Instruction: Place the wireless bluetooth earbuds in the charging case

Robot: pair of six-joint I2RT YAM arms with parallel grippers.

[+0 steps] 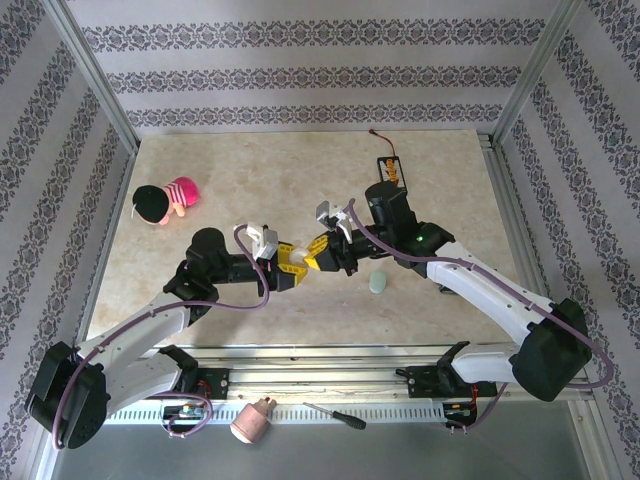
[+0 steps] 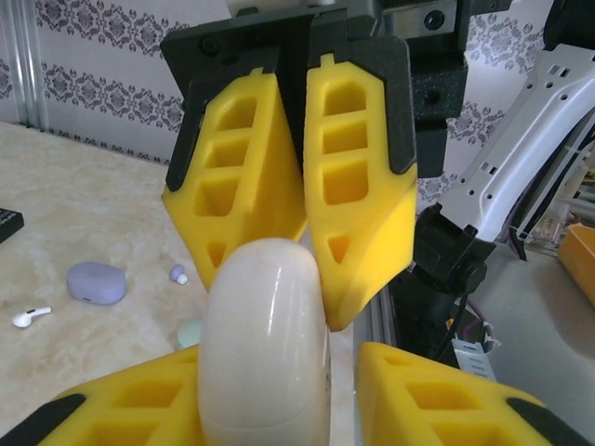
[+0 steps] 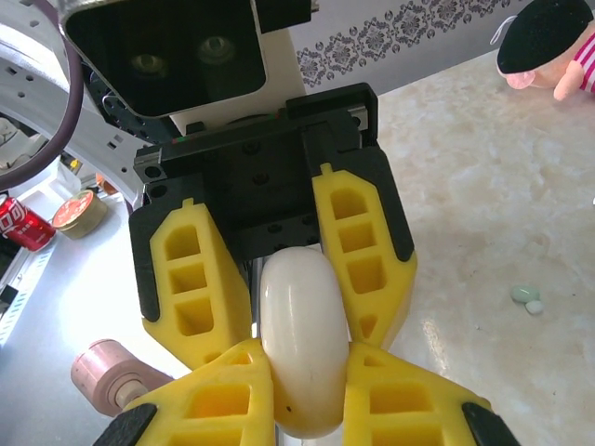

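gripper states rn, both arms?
Left gripper: closing on the white case.
Right gripper: closed on the same white case.

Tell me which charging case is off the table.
The cream-white case, held in the right gripper above the table; the lavender case and the pale green case both lie on it.

Left arm [image 1: 215,268] and right arm [image 1: 470,282] reach inward, jaws tip to tip, both narrow.

Robot test booth: aluminium frame [image 1: 98,85], wallpapered walls [image 1: 300,80]; marble-look tabletop [image 1: 290,180].
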